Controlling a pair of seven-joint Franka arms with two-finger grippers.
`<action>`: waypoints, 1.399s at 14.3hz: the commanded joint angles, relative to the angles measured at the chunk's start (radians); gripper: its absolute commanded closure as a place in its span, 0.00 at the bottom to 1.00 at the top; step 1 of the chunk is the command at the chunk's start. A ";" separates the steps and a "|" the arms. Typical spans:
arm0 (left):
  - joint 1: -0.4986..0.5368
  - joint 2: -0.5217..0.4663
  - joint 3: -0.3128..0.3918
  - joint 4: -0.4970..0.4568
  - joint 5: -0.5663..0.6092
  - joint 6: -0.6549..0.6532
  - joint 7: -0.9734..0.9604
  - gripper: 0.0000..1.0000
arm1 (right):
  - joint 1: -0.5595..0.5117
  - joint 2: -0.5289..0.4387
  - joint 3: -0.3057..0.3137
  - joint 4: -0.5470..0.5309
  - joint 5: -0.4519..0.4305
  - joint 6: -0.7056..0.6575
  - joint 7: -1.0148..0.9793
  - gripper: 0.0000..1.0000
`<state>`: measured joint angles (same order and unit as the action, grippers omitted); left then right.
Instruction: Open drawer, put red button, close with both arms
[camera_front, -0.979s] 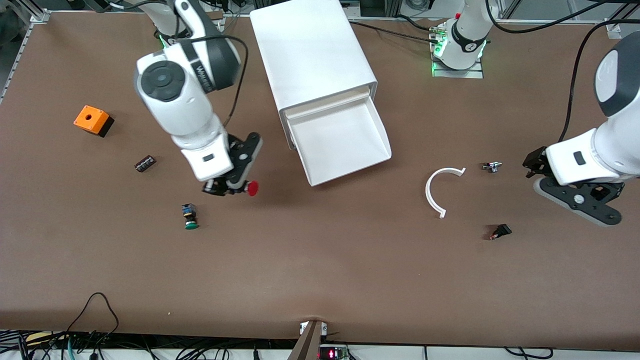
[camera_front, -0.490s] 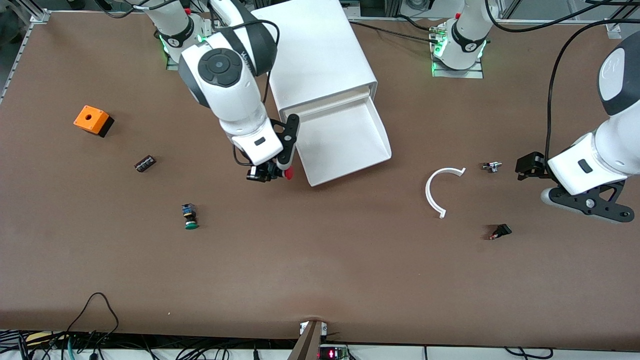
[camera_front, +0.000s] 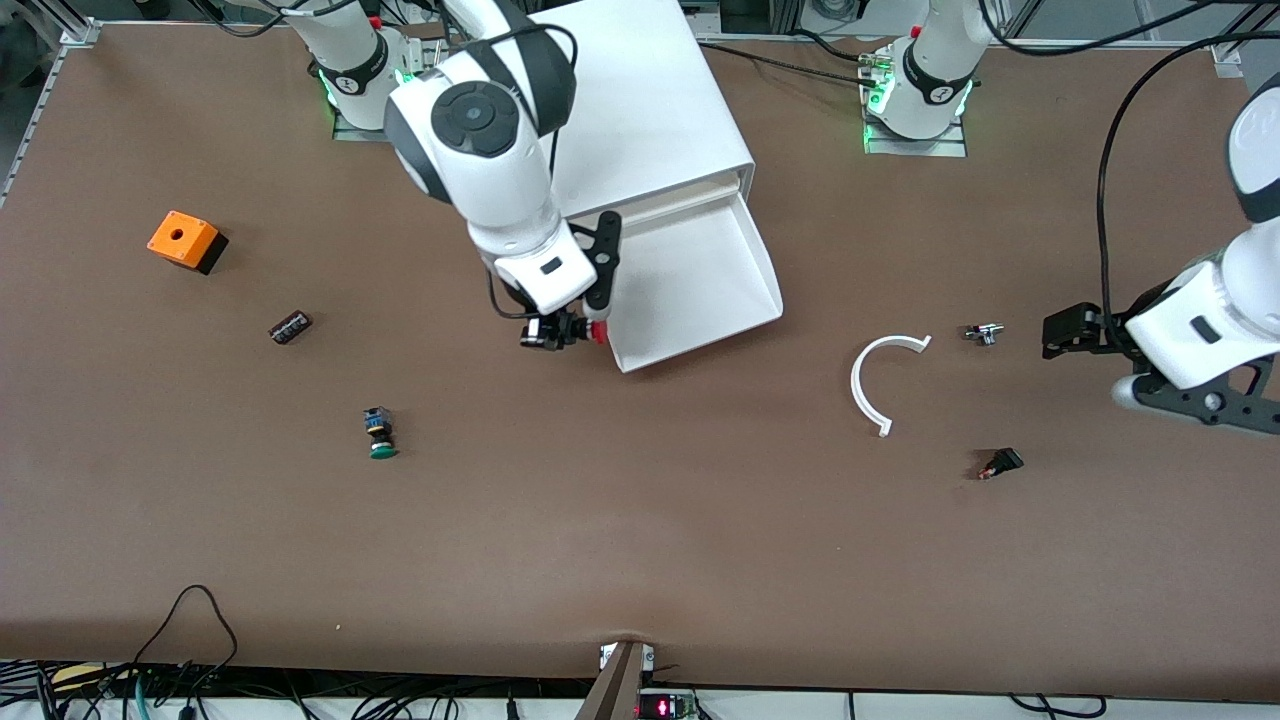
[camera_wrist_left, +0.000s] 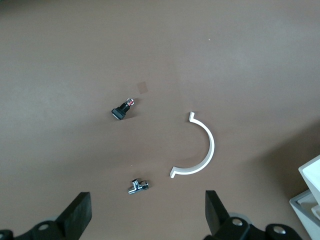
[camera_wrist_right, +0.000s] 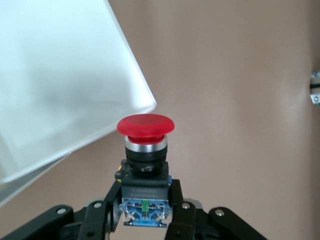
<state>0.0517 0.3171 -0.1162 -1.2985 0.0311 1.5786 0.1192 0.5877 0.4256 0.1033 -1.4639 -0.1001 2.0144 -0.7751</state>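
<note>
- The right gripper (camera_front: 566, 333) is up in the air, clamped on the red button (camera_wrist_right: 145, 125) — just beside the corner of the drawer (camera_front: 745, 262).
- That drawer sticks out of the cabinet (camera_front: 620, 95), open.
- The left gripper (camera_wrist_left: 147, 212) waits with fingers spread over bare table, near a white curved strip (camera_wrist_left: 202, 150).

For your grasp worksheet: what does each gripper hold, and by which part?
The right gripper holds the red button by its blue-grey block end, cap outward. The left gripper holds nothing.
</note>
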 joint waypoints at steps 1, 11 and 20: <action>-0.018 -0.245 0.062 -0.330 -0.045 0.127 -0.042 0.00 | 0.040 0.016 -0.008 0.057 -0.013 -0.071 -0.039 0.78; -0.110 -0.312 0.130 -0.396 -0.011 0.150 -0.073 0.00 | 0.112 0.044 -0.002 0.062 0.000 -0.100 -0.197 0.78; -0.104 -0.365 0.122 -0.483 -0.011 0.144 -0.073 0.00 | 0.195 0.212 -0.013 0.223 -0.001 -0.075 -0.196 0.78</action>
<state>-0.0497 -0.0347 0.0100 -1.7621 0.0035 1.7142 0.0529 0.7647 0.5904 0.1034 -1.2995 -0.0999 1.9474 -0.9557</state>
